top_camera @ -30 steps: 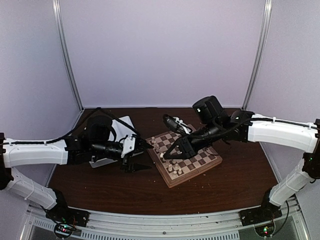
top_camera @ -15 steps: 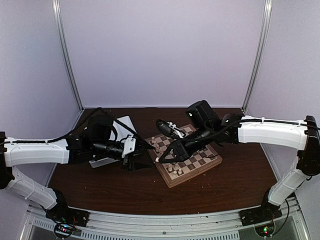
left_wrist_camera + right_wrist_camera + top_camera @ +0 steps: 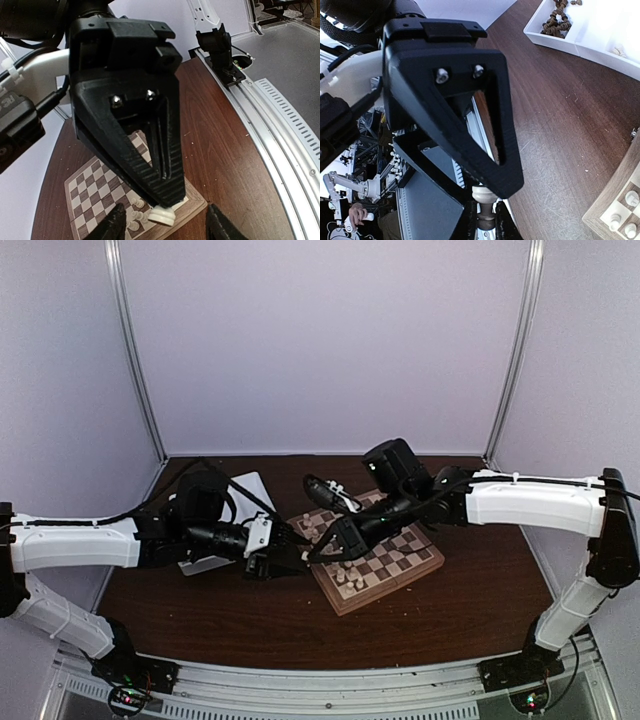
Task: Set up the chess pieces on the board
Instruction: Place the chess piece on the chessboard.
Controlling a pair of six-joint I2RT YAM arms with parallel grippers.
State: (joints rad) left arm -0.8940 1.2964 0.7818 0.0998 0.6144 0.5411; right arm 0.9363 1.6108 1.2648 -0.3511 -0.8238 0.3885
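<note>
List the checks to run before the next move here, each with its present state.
1. Right gripper shut on the cream piece: ok.
2. Cream piece sits between the fingers of the left gripper: ok.
3. Left gripper closed on the cream piece: not ok, jaws open with a gap on each side.
4. Cream piece upright: cannot tell.
5. Target square on the board free: cannot tell.
</note>
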